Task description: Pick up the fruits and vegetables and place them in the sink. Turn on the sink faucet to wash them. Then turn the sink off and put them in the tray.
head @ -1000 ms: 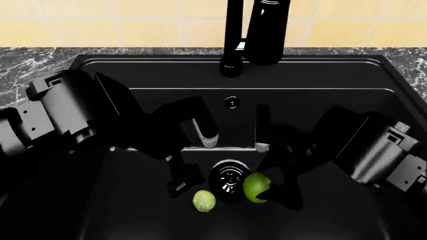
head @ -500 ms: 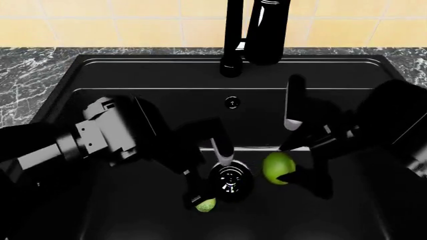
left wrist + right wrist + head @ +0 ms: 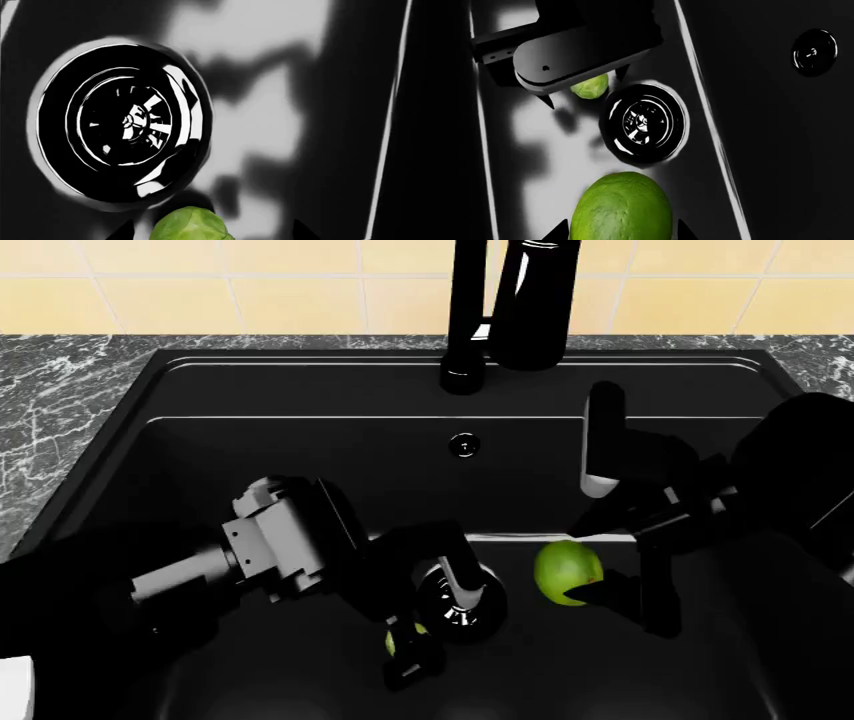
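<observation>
The black sink (image 3: pixel 267 390) fills the head view, with the black faucet (image 3: pixel 523 302) at its back rim. My right gripper (image 3: pixel 603 565) is shut on the bright green lime (image 3: pixel 566 572) and holds it just above the basin floor, right of the drain (image 3: pixel 461 602). The lime (image 3: pixel 620 207) sits between the jaws in the right wrist view. My left gripper (image 3: pixel 435 636) is open around the pale leafy sprout (image 3: pixel 398 641), which rests on the floor in front of the drain. The sprout (image 3: pixel 192 226) also shows low in the left wrist view. The tray is out of view.
A small overflow hole (image 3: pixel 463 445) is in the sink's back wall. Dark marble counter (image 3: pixel 67 380) borders the sink on both sides, with yellow tiles behind. The right wrist view shows my left gripper's finger (image 3: pixel 570 55) over the sprout (image 3: pixel 590 86) beside the drain (image 3: pixel 644 122).
My right gripper closed on the lime and lifted it up and to the right of the drain. My left arm swung down and inward until its open jaws straddle the sprout.
</observation>
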Tool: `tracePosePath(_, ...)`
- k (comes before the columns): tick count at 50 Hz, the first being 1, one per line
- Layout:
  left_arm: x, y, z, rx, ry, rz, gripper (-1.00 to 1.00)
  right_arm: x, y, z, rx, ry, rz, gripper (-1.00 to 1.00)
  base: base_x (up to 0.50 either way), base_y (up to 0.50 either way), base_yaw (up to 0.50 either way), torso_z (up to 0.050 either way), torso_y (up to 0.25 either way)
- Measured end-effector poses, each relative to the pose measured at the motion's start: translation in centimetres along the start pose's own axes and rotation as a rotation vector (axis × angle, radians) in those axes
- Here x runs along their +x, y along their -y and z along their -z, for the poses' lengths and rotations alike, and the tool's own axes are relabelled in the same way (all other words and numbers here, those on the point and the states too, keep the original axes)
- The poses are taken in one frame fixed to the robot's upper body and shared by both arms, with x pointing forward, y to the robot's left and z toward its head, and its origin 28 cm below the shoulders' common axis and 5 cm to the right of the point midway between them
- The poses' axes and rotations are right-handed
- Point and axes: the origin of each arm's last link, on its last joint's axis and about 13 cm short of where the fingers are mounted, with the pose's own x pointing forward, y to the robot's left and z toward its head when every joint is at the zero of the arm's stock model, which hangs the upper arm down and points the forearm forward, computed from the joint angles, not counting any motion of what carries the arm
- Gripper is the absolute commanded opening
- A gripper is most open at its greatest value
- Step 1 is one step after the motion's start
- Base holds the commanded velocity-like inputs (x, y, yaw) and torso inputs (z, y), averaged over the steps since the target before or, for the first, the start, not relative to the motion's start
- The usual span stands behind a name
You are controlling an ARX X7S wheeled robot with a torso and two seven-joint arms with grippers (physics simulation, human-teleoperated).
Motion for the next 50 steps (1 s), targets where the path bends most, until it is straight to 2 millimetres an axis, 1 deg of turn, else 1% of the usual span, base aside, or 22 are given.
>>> tracePosePath(12,1.4,-0.1,0.5,-0.034,-0.071,0.009,1.0,0.1,0.0,0.3,0.004,0.0,-0.002,-1.0,0.0,0.0,0.0,0.0,0.0)
tracePosePath(13,1.5,-0.1,0.5,-0.037,-0.078,0.009,-1.0,0.1,0.0,0.3,0.005,0.0,-0.002,-1.0,0.0,0.0,0.0,0.0,0.0)
tracePosePath(28,1.5,-0.5,0.4,-0.056,-0.126,-0.007,-1.0,0.0,0.0,0.4,0.006,0.0,-0.004,-1.0,0.0,0.0,0.0,0.0,0.0)
tracePosePath(34,1.1,-0.6,0.6,-0.065,-0.13,-0.015,-1.0,-0.1,0.0,0.2,0.006,0.006,-0.001,-1.0,0.0,0.0,0.0,0.0,0.0)
tracePosePath(41,-0.6,-0.7,0.3,-0.076,-0.094,-0.043,-1.0,-0.3,-0.2,0.1,0.009,0.021,0.01,-1.0,0.0,0.0,0.0,0.0,0.0)
tracePosePath(50,-4.0,-0.4,-0.2,-0.104,0.017,-0.087,-1.0,-1.5,-0.3,0.0,0.028,0.055,0.048,-1.0,0.0,0.0,0.0,0.0,0.0)
